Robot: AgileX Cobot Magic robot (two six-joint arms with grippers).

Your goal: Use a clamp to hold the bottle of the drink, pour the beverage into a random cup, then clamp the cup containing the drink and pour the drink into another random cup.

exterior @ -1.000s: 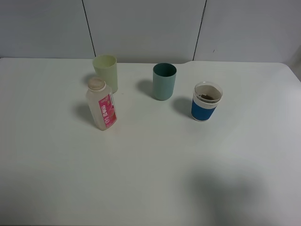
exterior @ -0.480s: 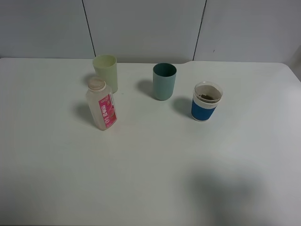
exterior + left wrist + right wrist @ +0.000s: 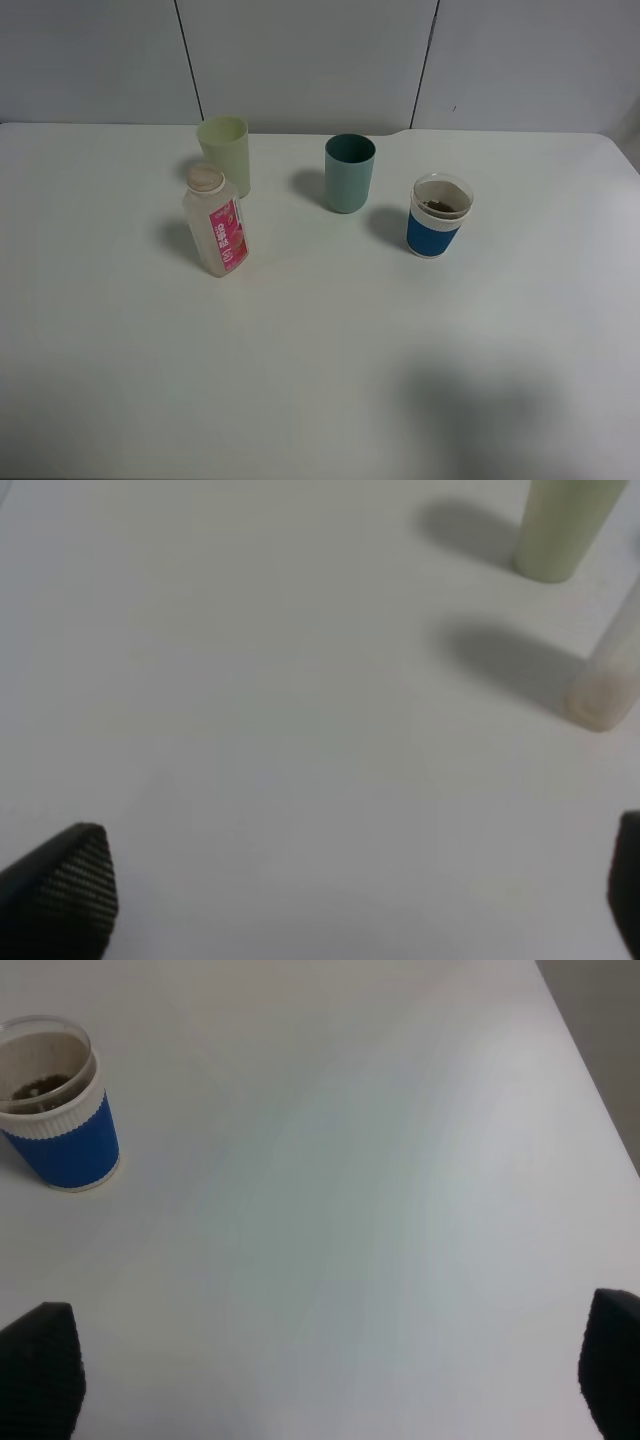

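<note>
The bottle (image 3: 215,222) stands upright at the table's left, its body pale and its label pink-red. In the left wrist view only its lower part (image 3: 608,680) shows. The blue-banded whitish cup (image 3: 439,216) stands at the right with a little brown beverage (image 3: 438,207) at its bottom, and it shows again (image 3: 58,1110) in the right wrist view. The teal cup (image 3: 350,173) stands between them, further back. My left gripper (image 3: 345,900) and right gripper (image 3: 325,1375) are both open over bare table, well apart from everything. Neither arm appears in the exterior high view.
A pale yellow-green cup (image 3: 225,155) stands just behind the bottle and also shows in the left wrist view (image 3: 562,525). The white table (image 3: 320,350) runs back to a grey panelled wall. Its right edge (image 3: 585,1060) lies near the right gripper.
</note>
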